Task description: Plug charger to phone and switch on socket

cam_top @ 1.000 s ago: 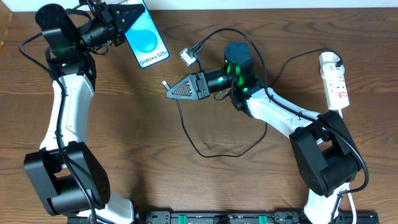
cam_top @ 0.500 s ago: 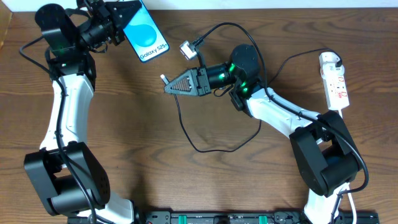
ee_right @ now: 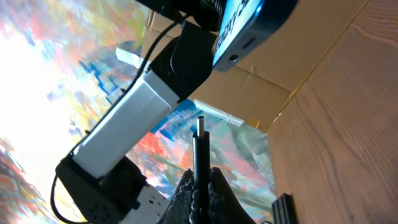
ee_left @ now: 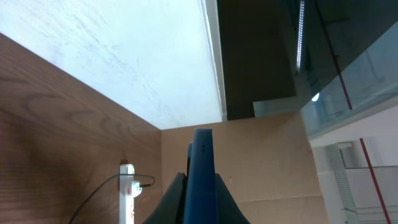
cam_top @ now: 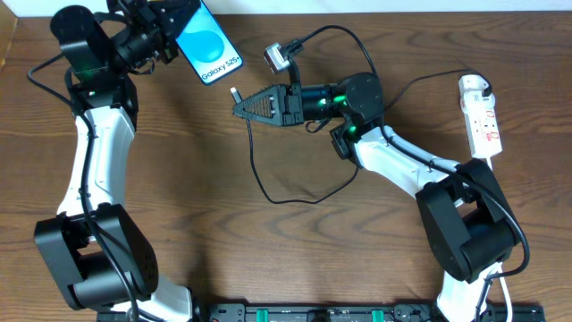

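Wooden table (cam_top: 268, 259): left gripper (cam_top: 181, 20) clamps phone (cam_top: 213, 51), right gripper (cam_top: 239, 107) pinches charger (ee_right: 199, 152) just short of phone; phone not plugged in yet, socket (cam_top: 483, 116) switch left to do.

The left arm (cam_top: 94, 170) and the right arm (cam_top: 393, 161) are built alike: long white link shells with smooth rounded edges, joined by bulky black cylindrical joint housings (cam_top: 465, 228). Small green lights (cam_top: 338, 92) glow on the black housings near each wrist. Thin black cables (cam_top: 36, 67) loop out beside the upper joints and run along the white links. The left tool (cam_top: 183, 20) is black with flat triangular fingers. The right tool (cam_top: 239, 107) is likewise black, and its wedge-shaped fingers show a grey lattice face that tapers to a narrow tip.
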`<act>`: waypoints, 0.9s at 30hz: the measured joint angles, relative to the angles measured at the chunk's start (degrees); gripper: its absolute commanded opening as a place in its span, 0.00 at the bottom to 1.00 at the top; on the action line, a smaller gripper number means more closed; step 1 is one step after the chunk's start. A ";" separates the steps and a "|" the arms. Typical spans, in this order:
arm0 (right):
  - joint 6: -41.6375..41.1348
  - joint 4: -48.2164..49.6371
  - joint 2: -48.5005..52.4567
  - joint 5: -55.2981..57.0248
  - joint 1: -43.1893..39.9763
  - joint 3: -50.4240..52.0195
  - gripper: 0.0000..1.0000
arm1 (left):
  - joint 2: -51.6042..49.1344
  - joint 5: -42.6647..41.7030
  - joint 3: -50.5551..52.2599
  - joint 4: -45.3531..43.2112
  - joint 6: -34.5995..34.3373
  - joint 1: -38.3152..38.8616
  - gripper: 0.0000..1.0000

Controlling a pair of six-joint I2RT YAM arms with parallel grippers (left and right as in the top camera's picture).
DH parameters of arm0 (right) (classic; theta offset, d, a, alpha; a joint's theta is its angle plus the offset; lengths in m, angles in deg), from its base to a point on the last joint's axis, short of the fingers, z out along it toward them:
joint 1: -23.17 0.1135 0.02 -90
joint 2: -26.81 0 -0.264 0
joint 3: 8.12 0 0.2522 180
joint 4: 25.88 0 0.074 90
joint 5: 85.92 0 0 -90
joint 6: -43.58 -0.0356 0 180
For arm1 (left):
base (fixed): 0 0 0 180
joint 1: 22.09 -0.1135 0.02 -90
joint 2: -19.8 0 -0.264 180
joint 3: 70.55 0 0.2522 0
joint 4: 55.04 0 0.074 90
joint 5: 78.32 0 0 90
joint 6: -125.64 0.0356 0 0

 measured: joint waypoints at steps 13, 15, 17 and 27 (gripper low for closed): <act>-2.01 -0.09 0.00 1.46 0.00 0.00 0.01 | 0.00 -2.97 0.00 0.00 0.02 0.00 0.07; -2.01 -0.09 0.00 1.53 0.00 0.00 0.01 | 0.00 -3.52 0.00 0.00 0.02 0.13 0.07; -2.01 -0.09 0.00 1.53 0.00 0.00 0.01 | 0.00 -3.58 0.00 0.00 0.02 0.48 0.07; -2.01 -0.09 0.00 1.14 -0.13 0.00 0.01 | 0.00 -3.89 0.00 -0.02 0.02 2.49 0.07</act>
